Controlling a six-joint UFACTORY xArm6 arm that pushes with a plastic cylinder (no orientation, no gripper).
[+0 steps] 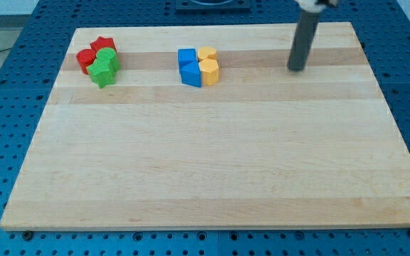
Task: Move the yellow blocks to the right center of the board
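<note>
Two yellow blocks sit near the view's top centre: one yellow block [207,53] behind and another yellow block [210,70] in front, touching each other. Two blue blocks [188,67] touch them on their left side. My tip [297,69] rests on the wooden board [212,163] well to the view's right of the yellow blocks, apart from every block.
A cluster of red blocks [94,52] and green blocks [105,67] sits at the view's top left. The board lies on a blue perforated table [6,128].
</note>
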